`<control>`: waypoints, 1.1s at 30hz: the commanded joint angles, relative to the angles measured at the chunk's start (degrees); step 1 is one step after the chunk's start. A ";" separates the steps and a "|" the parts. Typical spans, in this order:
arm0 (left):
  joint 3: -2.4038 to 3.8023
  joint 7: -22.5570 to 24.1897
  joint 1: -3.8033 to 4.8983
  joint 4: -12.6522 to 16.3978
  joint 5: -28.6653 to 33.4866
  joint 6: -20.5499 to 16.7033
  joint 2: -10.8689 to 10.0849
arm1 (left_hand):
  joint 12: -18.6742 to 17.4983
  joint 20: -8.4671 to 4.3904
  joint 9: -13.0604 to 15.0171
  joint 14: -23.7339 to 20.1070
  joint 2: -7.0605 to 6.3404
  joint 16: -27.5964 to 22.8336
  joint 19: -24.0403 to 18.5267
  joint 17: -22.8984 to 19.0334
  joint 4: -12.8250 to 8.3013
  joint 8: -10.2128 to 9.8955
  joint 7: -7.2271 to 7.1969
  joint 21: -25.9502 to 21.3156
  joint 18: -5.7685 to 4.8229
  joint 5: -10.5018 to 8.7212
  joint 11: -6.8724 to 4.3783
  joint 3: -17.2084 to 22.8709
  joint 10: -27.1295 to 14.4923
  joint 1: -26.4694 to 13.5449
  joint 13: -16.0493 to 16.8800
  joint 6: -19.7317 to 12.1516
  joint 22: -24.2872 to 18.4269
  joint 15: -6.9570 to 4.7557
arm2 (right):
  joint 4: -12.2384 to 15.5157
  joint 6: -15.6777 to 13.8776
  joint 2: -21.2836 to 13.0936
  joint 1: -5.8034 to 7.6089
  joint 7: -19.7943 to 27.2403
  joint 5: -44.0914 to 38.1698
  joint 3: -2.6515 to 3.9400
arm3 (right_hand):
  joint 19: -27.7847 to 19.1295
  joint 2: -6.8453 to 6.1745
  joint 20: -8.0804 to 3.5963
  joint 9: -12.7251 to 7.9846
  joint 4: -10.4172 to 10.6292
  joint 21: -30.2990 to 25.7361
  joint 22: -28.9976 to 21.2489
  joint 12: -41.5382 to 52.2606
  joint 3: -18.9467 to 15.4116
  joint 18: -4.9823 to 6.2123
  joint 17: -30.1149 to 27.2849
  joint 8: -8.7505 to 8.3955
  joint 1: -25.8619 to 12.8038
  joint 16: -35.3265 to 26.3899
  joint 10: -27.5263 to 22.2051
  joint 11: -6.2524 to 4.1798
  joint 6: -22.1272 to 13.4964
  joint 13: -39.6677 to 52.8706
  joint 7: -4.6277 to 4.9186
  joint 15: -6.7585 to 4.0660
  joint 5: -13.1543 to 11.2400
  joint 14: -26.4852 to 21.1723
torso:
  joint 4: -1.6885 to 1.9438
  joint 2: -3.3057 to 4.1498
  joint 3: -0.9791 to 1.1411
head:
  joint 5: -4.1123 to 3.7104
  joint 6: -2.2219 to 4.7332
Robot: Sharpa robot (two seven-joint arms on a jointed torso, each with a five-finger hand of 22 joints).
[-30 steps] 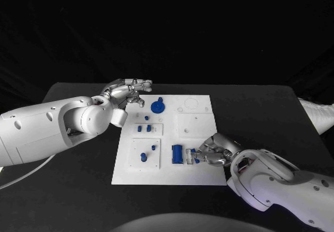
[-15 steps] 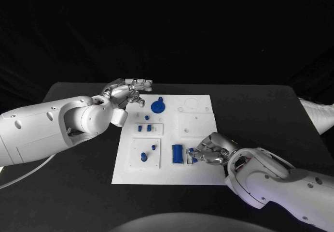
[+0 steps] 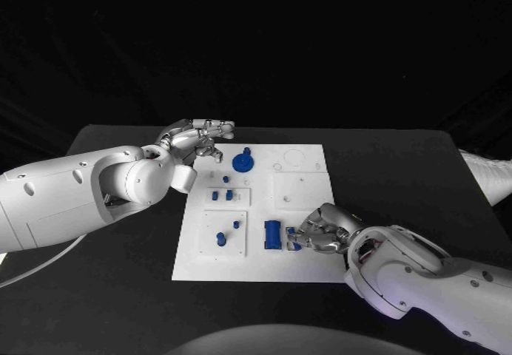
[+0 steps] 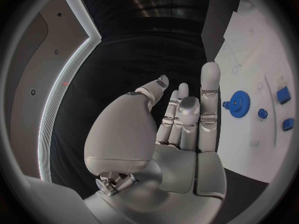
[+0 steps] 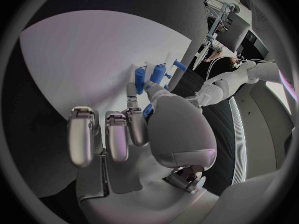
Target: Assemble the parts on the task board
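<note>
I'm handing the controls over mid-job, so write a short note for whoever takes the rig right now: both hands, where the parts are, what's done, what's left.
Left hand: holds nothing, fingers apart, at the far left corner of the task board, beside the blue gear.
Right hand: fingers curled at the near slot, on a small blue part next to the blue block; whether it grips it, I cannot tell.
Done: gear and several blue pegs sit on the board.
Left: the right hand's part looks unfinished; round recesses at the board's far right are unfilled.

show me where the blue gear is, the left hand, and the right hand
blue gear point(image 3: 243, 161), head view, on its toothed disc.
left hand point(image 3: 198, 138), head view, middle of the hand.
right hand point(image 3: 323, 229), head view, back of the hand.
</note>
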 commanded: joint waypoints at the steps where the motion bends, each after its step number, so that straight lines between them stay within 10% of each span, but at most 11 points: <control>1: 0.02 0.37 0.02 0.13 -0.24 1.14 0.05 | 0.19 -0.01 0.07 -0.45 0.35 -0.21 -0.51 -0.04 -0.20 0.25 -0.10 -0.27 1.19 0.18 0.08 0.07 -0.47 0.38 -0.07 -0.50 -0.07 0.03 | 0.15 1.46 0.10 -0.04 0.55 0.05 -0.01 | 2.04 -0.11 -0.36 0.06 0.03 0.14 4.72 -0.18 -0.44 -0.52 14.77 0.19 -0.60 0.07 1.37 -0.36 0.48 8.46 -0.12 -0.33 0.27 6.01 | -0.01 0.01 0.00 | 0.04 -0.01; 33: 0.02 0.23 0.02 0.08 -0.24 1.20 0.03 | 0.19 -0.01 0.07 -0.45 0.35 -0.21 -0.51 -0.04 -0.20 0.25 -0.10 -0.27 1.19 0.18 0.08 0.07 -0.47 0.38 -0.07 -0.50 -0.07 0.03 | -0.91 0.80 0.44 -0.03 2.60 -1.55 0.00 | 2.04 0.04 -0.60 1.36 3.91 0.03 4.68 -0.16 -6.28 -0.51 14.67 1.52 -5.28 -0.02 1.56 -0.68 1.45 8.61 -0.59 -0.59 -0.60 5.98 | 0.00 -0.01 0.02 | -0.01 0.00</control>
